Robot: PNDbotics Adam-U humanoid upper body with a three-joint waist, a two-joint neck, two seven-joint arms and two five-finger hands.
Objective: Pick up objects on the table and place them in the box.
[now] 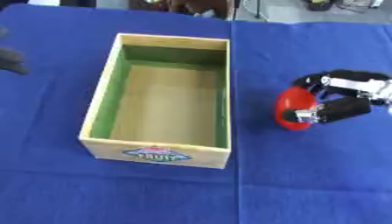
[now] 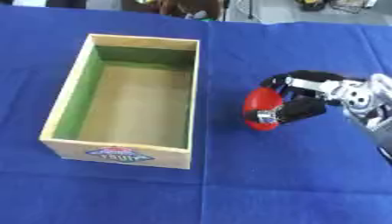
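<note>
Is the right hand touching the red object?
Touching: the right eye view shows the right hand with fingers curled round the red object.

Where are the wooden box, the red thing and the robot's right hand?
wooden box [image 1: 159,153], left eye view, on its near front wall.
red thing [image 2: 259,105], right eye view, on its bare left side.
right hand [image 2: 305,107], right eye view, on the palm.

The only lettering shows on a blue, red and white label [image 1: 156,154] on the near outer wall of the wooden box [image 1: 101,92]. Its blue band carries white letters that look like "FRUIT", though they are too blurred to read with certainty.
</note>
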